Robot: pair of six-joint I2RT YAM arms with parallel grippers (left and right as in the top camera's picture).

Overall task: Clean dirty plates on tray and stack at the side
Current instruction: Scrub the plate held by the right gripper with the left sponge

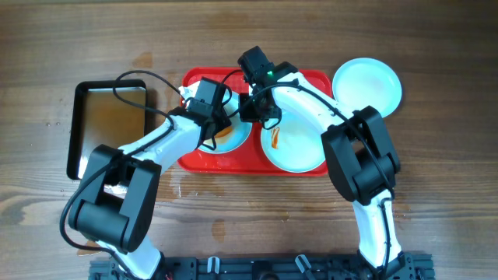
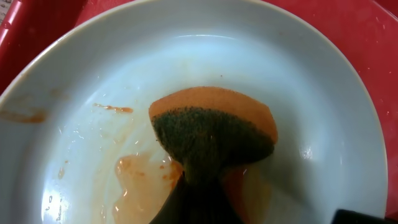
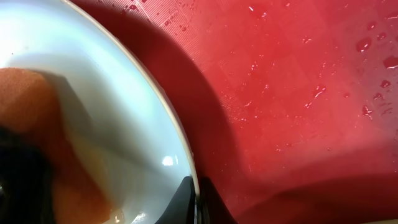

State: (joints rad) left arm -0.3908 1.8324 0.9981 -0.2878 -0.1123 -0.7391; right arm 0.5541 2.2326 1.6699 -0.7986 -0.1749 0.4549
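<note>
Mid-scrub: left fingers (image 2: 193, 208) pinch an orange-and-green sponge (image 2: 214, 127) on a smeared pale-blue round plate (image 2: 249, 56), right fingers (image 3: 214, 208) clamp its rim; next, seemingly, wiping the sauce (image 2: 140, 174).

A wooden table (image 1: 436, 194) is filling the overhead frame, with small wet spots glistening on it left of centre. A black-rimmed metal pan (image 1: 101, 132) is lying at the left. An orange sponge (image 2: 214, 124) is showing its dark green scouring face mid-frame in the left wrist view.

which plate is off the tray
The clean plate at top right, on the wooden table; the other two sit on the red tray.
</note>
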